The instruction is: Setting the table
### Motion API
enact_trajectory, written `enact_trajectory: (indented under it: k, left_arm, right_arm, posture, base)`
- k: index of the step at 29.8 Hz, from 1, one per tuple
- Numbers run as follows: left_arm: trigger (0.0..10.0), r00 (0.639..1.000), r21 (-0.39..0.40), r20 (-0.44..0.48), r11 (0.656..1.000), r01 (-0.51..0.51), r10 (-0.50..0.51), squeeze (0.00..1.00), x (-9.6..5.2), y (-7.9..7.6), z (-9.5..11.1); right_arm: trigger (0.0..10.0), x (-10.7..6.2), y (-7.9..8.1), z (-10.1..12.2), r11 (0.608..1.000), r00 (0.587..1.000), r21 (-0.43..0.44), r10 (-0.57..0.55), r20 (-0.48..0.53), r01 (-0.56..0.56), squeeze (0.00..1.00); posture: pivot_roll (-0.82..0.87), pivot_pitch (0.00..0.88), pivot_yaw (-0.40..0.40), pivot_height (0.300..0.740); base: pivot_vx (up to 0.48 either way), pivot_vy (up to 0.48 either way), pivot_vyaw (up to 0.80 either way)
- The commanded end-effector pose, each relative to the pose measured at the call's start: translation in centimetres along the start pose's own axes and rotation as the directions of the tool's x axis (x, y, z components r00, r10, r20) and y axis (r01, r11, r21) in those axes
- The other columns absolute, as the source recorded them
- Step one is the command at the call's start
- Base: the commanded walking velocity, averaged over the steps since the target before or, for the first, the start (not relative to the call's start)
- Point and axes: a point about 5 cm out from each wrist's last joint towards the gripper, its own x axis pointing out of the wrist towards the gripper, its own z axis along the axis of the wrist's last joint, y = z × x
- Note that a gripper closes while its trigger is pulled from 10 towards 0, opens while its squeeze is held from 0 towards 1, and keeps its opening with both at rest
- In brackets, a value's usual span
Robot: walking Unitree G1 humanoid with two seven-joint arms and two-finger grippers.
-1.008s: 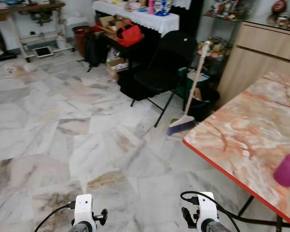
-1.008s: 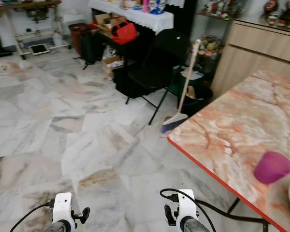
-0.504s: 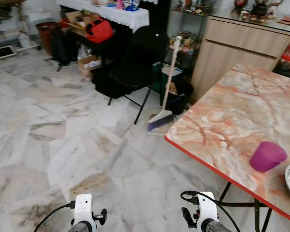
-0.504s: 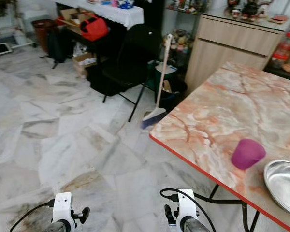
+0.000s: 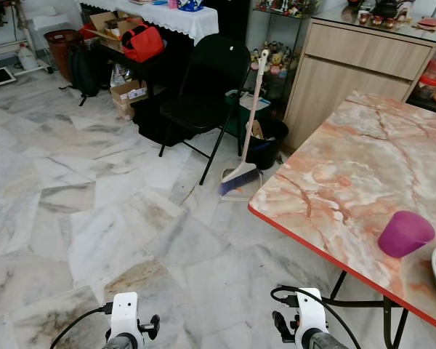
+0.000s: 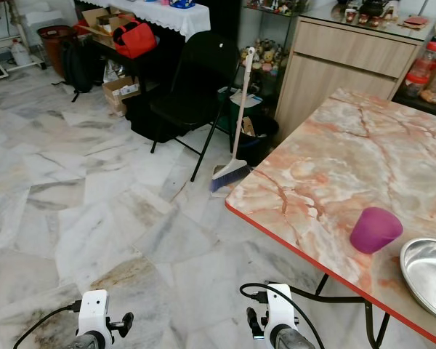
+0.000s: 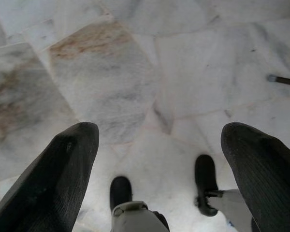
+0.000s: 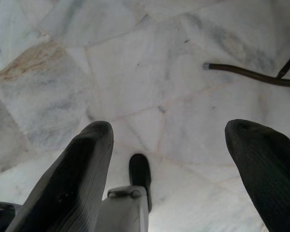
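Note:
A marble-patterned table with a red edge stands to my right. On it, near the front edge, a purple cup sits upright beside a steel bowl. Both arms hang low in front of me over the floor. In the left wrist view my left gripper is open with nothing between its fingers. In the right wrist view my right gripper is open and empty too, above the marble floor and my own feet.
A black folding chair and a broom leaning by a dark bin stand ahead, left of the table. A wooden cabinet is behind the table. Boxes, a red bag and a cloth-covered table sit at the back.
The view has swung right and settled: the table, cup and bowl have come further into view. Both arms hang as before.

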Motion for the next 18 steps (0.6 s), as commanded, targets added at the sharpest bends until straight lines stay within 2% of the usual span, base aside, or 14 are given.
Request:
enact_trajectory:
  k: [1, 15, 18]
  left_arm:
    - [10.0, 1.000, -0.010, 0.004, 1.000, -0.004, 0.004, 0.00, -0.04, 0.08, -0.04]
    - [10.0, 1.000, -0.023, 0.002, 1.000, 0.005, -0.005, 0.00, -0.01, -0.26, -0.11]
    - [10.0, 1.000, 0.020, 0.004, 1.000, 0.005, -0.005, 0.00, -0.01, -0.30, -0.07]
  right_arm:
    - [10.0, 0.00, -0.19, 0.14, 1.000, 1.000, -0.002, -0.004, 0.000, 0.004, 0.00]
    - [10.0, -0.08, -0.62, 0.16, 1.000, 1.000, -0.006, -0.013, -0.002, 0.013, 0.00]
    - [10.0, -0.09, -0.70, 0.17, 1.000, 1.000, -0.007, -0.015, -0.003, 0.015, 0.00]
  posture:
    - [0.15, 0.000, -0.038, 0.740]
    - [0.14, 0.000, -0.046, 0.740]
    - [0.14, 0.000, -0.049, 0.740]
  base:
    - [0.000, 0.000, -0.51]
    - [0.000, 0.000, -0.52]
    - [0.000, -0.305, -0.51]
